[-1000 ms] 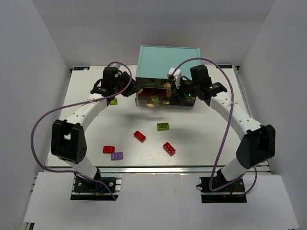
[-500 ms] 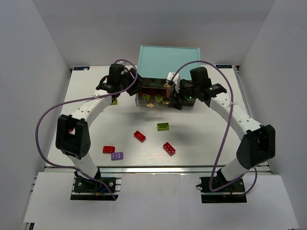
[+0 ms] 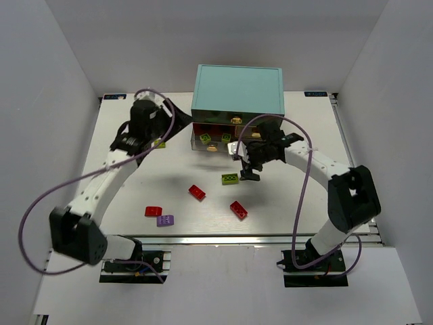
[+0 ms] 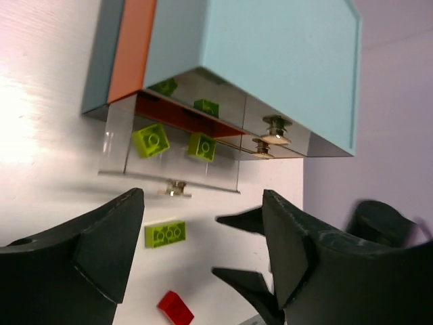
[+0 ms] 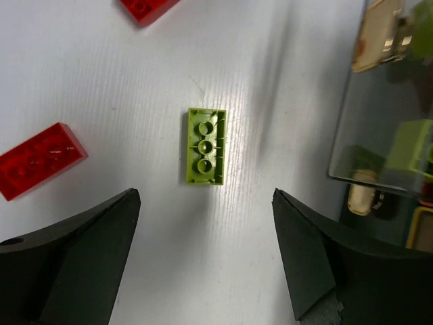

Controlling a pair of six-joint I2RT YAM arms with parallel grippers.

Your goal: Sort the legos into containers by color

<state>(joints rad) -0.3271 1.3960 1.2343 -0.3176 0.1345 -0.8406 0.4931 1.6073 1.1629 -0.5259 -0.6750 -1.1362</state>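
**A:** Yellow-green brick (image 5: 206, 146) lies on the table hollow side up, studs down. It sits centred between the right gripper's (image 5: 206, 196) fingers, just ahead of the tips, with its long axis running away from the jaws.

**B:** Jaws?

**A:** Spread wide, nothing in them. The left gripper (image 4: 203, 203) is likewise parted and empty, facing the cabinet (image 4: 270, 61).

**B:** So, the pick. How should it go?

**A:** Straight down, closing across the short width. The line-up looks right, so no twist is needed. Seat the pads low on the side walls. A red brick (image 5: 42, 160) lies outside one finger, well apart. The open drawer (image 5: 379, 115) outside the opposite finger is nearer, so mind that side on the lift. It holds yellow-green pieces and is the likely destination.
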